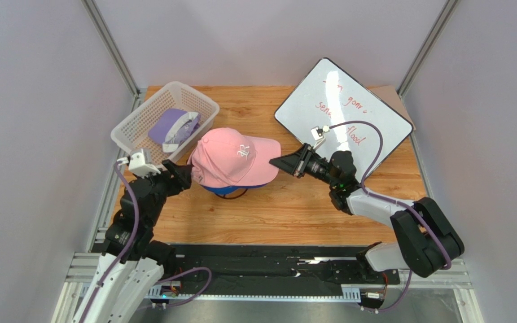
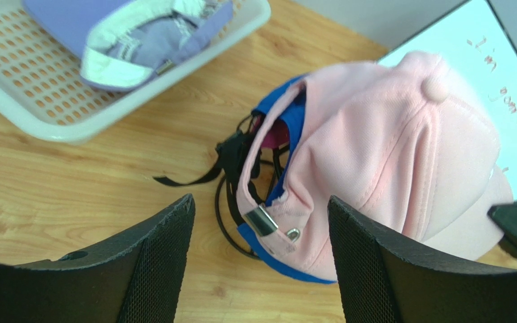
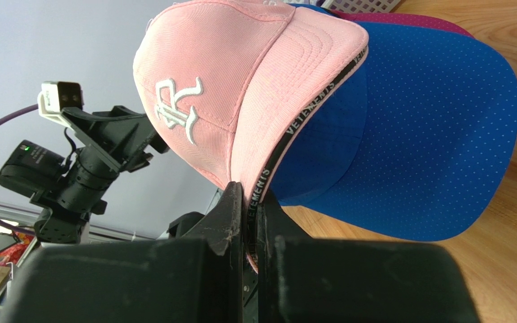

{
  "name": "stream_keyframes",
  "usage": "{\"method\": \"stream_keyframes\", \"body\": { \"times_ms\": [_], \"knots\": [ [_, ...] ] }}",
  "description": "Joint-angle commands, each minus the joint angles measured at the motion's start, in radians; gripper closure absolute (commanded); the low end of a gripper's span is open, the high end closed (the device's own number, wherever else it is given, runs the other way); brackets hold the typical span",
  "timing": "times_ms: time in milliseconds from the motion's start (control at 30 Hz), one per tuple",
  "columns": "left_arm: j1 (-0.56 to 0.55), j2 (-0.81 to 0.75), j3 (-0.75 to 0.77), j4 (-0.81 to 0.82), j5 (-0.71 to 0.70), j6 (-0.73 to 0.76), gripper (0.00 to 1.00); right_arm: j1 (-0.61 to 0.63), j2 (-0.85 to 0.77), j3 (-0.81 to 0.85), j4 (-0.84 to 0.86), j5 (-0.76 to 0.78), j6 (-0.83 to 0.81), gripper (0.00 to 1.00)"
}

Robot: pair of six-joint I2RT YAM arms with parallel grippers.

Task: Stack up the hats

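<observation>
**Pink cap on top of the stack, right pincer on its brim**

Your right pincer (image 1: 276, 162) is closed on the front edge of the light pink cap's (image 1: 231, 158) brim; in the right wrist view the two fingers clamp the brim's black-trimmed lip between them. Your left pincer (image 1: 179, 175) stands wide with nothing in it, just to the left of the stack. In its own wrist view the jaws frame the pink cap's rear strap and metal buckle without touching them.

The pink cap sits crown-up at the middle of the desk (image 1: 275, 208), brim pointing right. Under it lies the royal blue cap (image 3: 416, 134), whose brim sticks out beyond the pink one. A strip of the magenta cap (image 3: 409, 20) shows below the blue. The pile rests on a black wire stand (image 2: 222, 212), and a black strap trails from it onto the wood.

The lavender cap (image 1: 170, 126) lies apart in the white mesh basket (image 1: 140, 121) at the far left corner. A whiteboard (image 1: 349, 114) rests tilted at the far right.
</observation>
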Motion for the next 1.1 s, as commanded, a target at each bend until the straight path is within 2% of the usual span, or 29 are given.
{"method": "stream_keyframes", "body": {
  "times_ms": [0, 133, 267, 800, 967, 1067],
  "knots": [
    [0.006, 0.047, 0.051, -0.003, -0.106, -0.003, 0.23, -0.016, -0.006, -0.031, -0.065, 0.054, -0.085, 1.00],
    [0.009, 0.135, 0.041, 0.077, -0.103, 0.000, 0.27, -0.018, -0.012, -0.040, -0.074, 0.056, -0.088, 1.00],
    [0.020, 0.178, 0.035, 0.131, -0.101, 0.015, 0.36, -0.019, -0.031, -0.039, -0.094, 0.063, -0.098, 1.00],
    [0.055, 0.319, -0.015, 0.263, 0.029, 0.048, 0.39, -0.018, -0.059, -0.039, -0.126, 0.068, -0.102, 1.00],
    [0.060, 0.365, -0.028, 0.318, 0.041, 0.057, 0.50, -0.018, -0.062, -0.037, -0.134, 0.066, -0.104, 1.00],
    [0.066, 0.386, -0.026, 0.356, 0.052, 0.075, 0.64, -0.018, -0.071, -0.036, -0.154, 0.072, -0.116, 1.00]
  ]
}}
